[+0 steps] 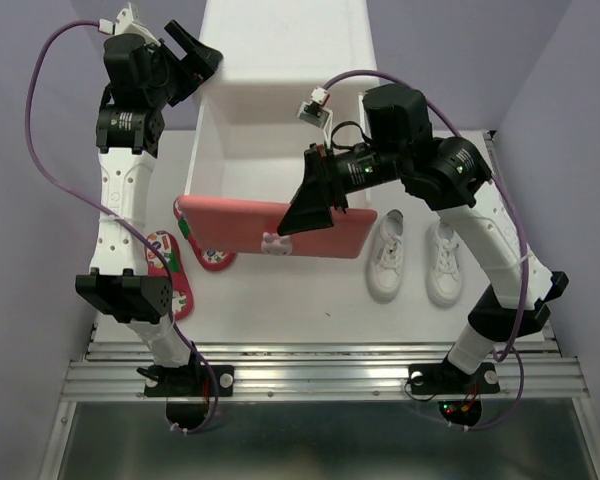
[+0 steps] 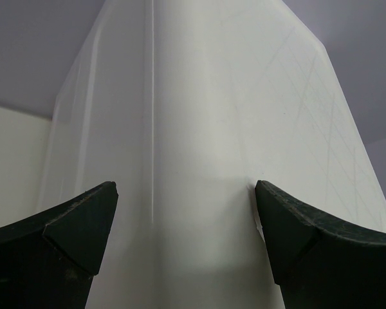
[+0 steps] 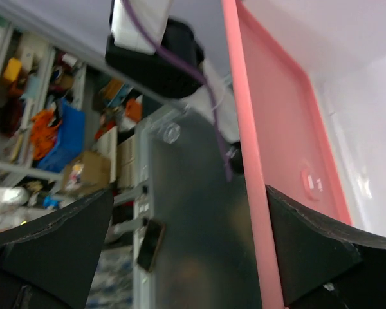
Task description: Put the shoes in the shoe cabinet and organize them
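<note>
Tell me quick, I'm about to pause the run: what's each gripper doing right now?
Left gripper: open, empty, facing the white cabinet wall.
Right gripper: open, holding nothing, at the pink drawer front.

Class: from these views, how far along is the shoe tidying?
Done: the pink drawer stands pulled out, with no shoe showing inside. In hand: the open right gripper straddles its front, and the open left gripper flanks the cabinet corner. Left: both white sneakers and both red sandals lie on the table.
</note>
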Tool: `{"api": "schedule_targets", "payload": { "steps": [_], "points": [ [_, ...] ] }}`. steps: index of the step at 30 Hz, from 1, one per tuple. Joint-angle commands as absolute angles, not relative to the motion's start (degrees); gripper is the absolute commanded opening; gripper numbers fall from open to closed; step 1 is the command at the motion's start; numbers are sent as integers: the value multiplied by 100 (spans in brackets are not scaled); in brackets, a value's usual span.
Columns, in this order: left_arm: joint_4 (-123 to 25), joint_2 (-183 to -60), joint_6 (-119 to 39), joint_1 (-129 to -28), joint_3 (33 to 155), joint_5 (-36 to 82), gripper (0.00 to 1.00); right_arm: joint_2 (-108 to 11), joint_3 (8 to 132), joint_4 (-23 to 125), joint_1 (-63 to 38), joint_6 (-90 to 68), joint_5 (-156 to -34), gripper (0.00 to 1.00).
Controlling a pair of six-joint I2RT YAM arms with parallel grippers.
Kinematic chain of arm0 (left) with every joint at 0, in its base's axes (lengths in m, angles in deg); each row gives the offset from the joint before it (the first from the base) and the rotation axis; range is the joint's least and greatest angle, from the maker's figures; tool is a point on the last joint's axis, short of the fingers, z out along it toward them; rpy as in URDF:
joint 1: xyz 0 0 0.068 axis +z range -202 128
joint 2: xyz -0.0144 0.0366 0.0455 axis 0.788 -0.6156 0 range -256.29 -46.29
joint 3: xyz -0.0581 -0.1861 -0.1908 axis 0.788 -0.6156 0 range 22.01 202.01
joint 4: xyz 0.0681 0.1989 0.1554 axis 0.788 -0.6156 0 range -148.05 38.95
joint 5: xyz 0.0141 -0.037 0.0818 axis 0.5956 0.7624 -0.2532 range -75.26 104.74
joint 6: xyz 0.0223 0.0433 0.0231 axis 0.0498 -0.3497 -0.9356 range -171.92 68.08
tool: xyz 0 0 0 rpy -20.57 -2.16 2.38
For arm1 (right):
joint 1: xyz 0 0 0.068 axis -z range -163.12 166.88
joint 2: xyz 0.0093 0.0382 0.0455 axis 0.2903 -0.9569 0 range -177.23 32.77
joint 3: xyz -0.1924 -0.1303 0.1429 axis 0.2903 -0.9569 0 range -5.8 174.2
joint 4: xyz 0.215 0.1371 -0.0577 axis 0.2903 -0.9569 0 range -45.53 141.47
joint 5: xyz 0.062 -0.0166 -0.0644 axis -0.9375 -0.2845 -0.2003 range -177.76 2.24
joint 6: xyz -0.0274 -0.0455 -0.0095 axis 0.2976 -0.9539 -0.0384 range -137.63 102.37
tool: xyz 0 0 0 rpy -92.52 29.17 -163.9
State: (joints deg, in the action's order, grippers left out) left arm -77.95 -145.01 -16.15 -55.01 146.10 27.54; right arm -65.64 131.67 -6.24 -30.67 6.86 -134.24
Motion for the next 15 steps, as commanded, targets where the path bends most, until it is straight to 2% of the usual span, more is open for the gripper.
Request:
{"api": "schedule_targets", "payload": {
  "steps": [1, 5, 8, 15],
  "points": [
    [-9649, -14948, -2433, -5437, 13961, 2028, 97, -5943, 12578, -1208, -3357, 1498, -14707, 100],
    [-9632, -14895, -2441, -5464, 13935, 1993, 97, -5846, 12612, -996, -3357, 1595, -14559, 100],
    [-9596, -14895, -2450, -5464, 14005, 1958, 97, -6047, 13130, -1365, -3357, 1166, -14156, 100],
    [-9605, -14895, -2424, -5464, 14058, 2019, 97, -6004, 13236, -1269, -3304, 875, -12128, 100]
  ]
}}
